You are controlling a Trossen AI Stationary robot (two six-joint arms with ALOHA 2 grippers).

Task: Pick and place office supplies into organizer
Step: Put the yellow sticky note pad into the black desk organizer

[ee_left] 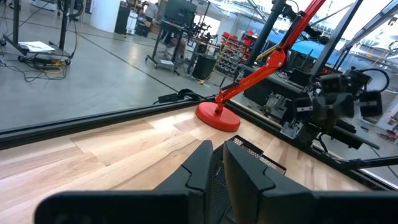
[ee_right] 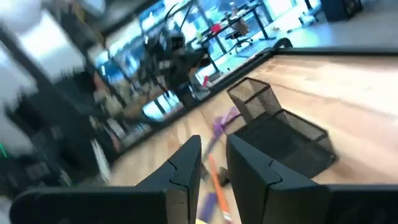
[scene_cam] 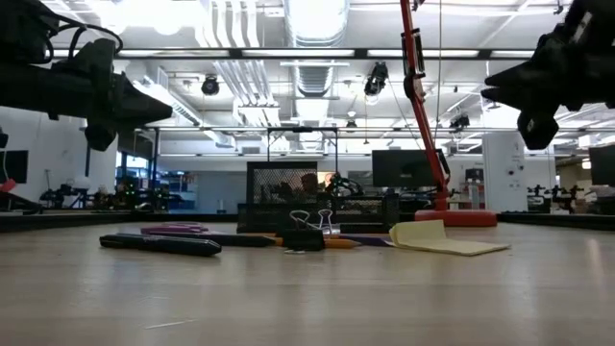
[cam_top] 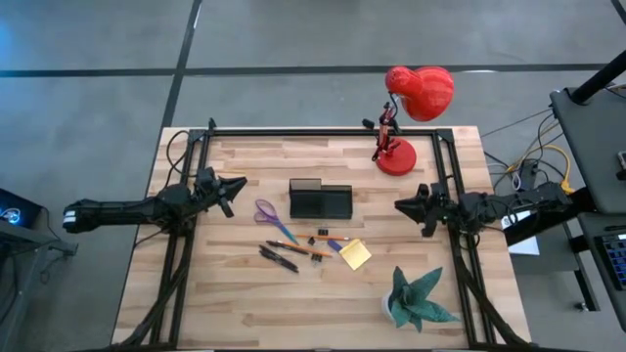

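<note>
The black mesh organizer (cam_top: 320, 198) stands at the table's middle. In front of it lie purple-handled scissors (cam_top: 267, 212), dark pens (cam_top: 279, 257), two orange pencils (cam_top: 299, 247), small binder clips (cam_top: 322, 236) and a yellow sticky-note pad (cam_top: 355, 254), all flat on the wood. My left gripper (cam_top: 241, 184) hovers level to the left of the organizer, fingers shut, holding nothing. My right gripper (cam_top: 399, 204) hovers level to the organizer's right, with a narrow gap between its fingers (ee_right: 186, 158) and nothing in it. Both point toward the organizer (ee_right: 280, 137).
A red desk lamp (cam_top: 396, 156) stands at the far right, its head (cam_top: 422, 90) beyond the far edge. A green paper plant (cam_top: 419, 301) sits near the front right corner. Bare wood lies at the front left and along the near edge.
</note>
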